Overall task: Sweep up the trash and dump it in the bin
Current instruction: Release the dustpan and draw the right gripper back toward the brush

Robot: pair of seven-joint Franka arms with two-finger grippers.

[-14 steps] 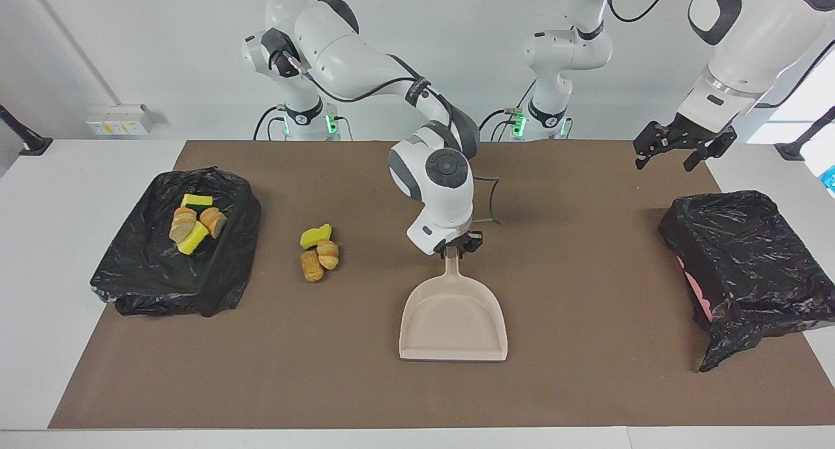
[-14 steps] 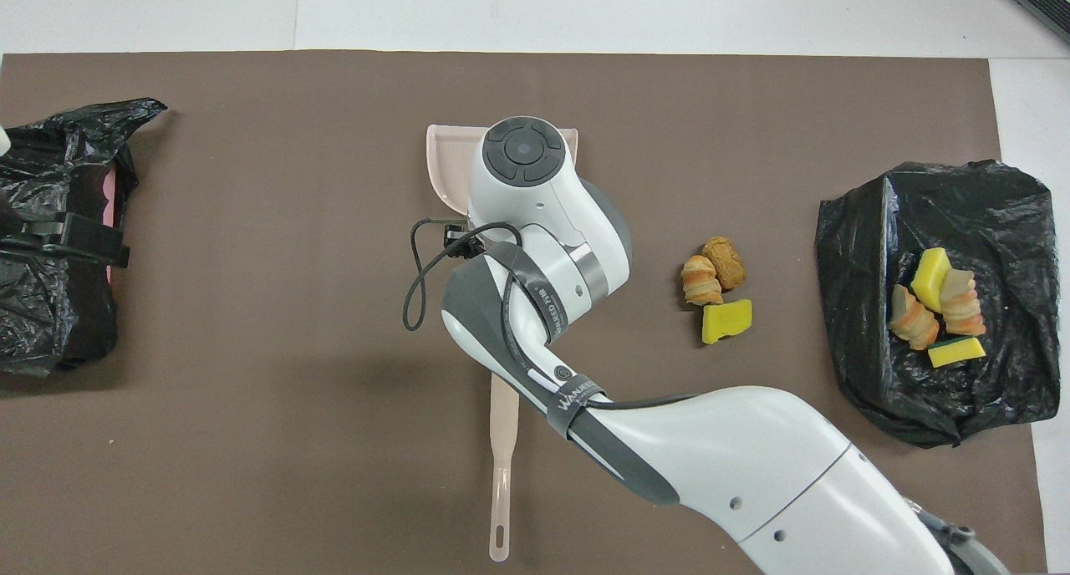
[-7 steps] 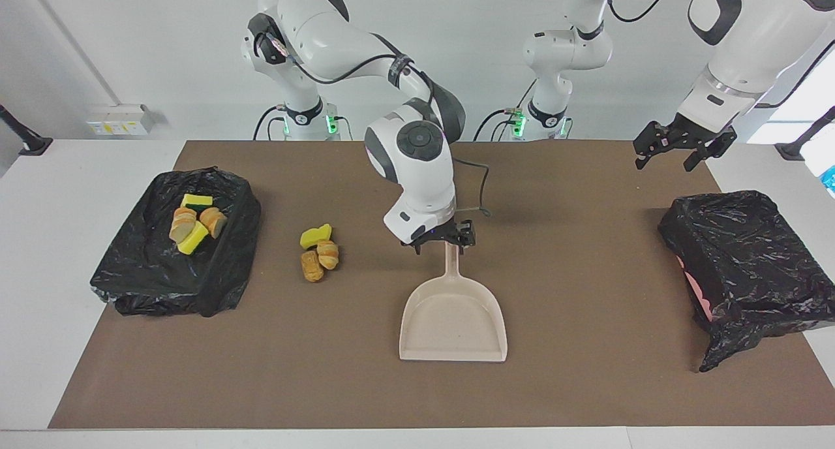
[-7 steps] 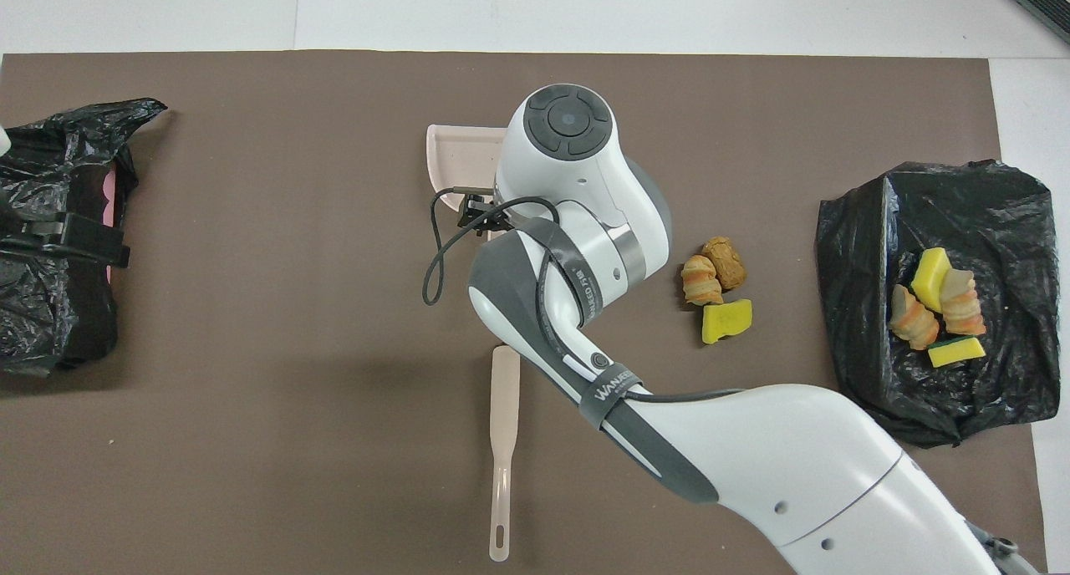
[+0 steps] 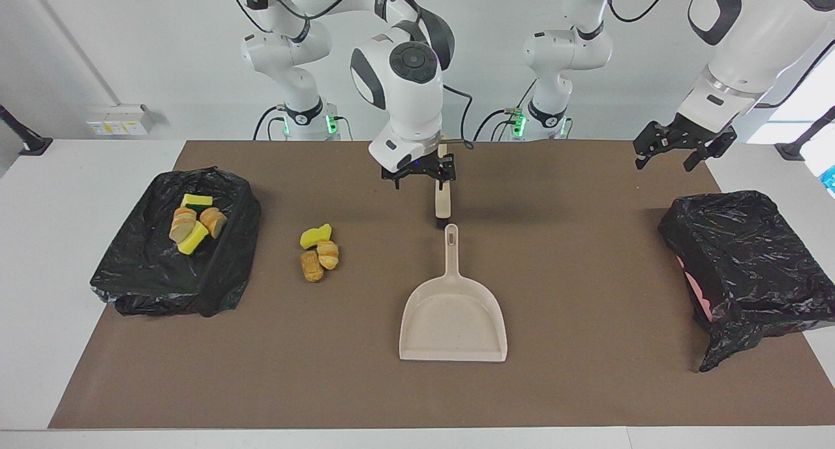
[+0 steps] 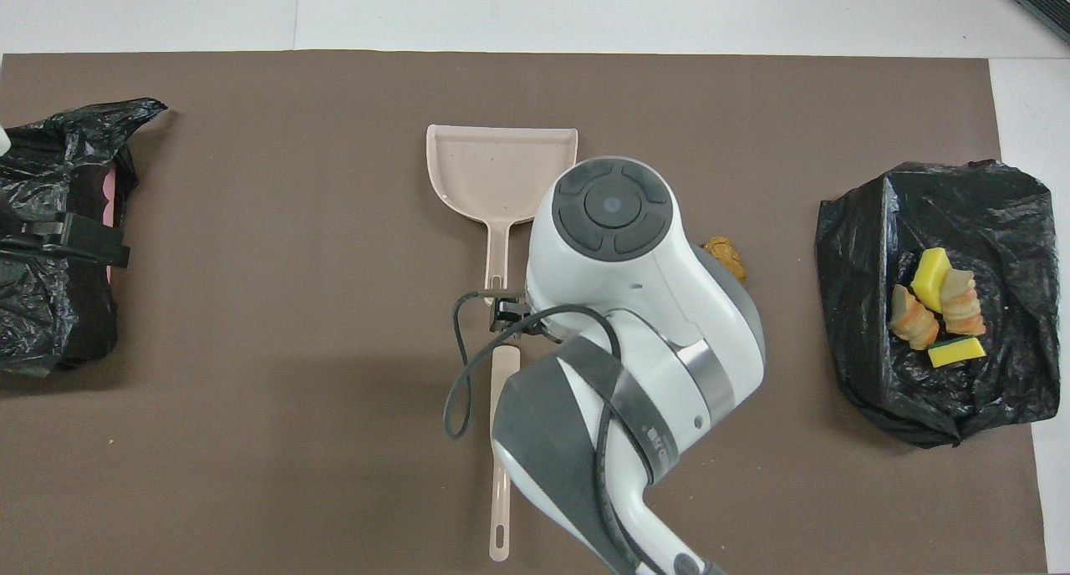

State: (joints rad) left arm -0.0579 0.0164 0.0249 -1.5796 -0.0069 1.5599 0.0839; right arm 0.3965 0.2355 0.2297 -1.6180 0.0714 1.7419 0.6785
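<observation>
Trash (image 5: 318, 249) lies in a small heap on the brown surface (image 5: 587, 384), between the dustpan (image 5: 454, 318) and the black-lined bin (image 5: 225, 266) at the right arm's end; more scraps already sit inside that bin. The dustpan lies flat mid-surface, handle toward the robots, where an arm can easily take it. The brush (image 5: 443, 198) lies just nearer to the robots than that handle, in line with it. The right claw (image 5: 421, 173) hangs open over the brush and holds nothing; it seems placed to take the brush for sweeping the heap. The left claw (image 5: 675, 150), open and empty, waits above the surface near a second black-bagged bin (image 5: 750, 266) at its own end.
</observation>
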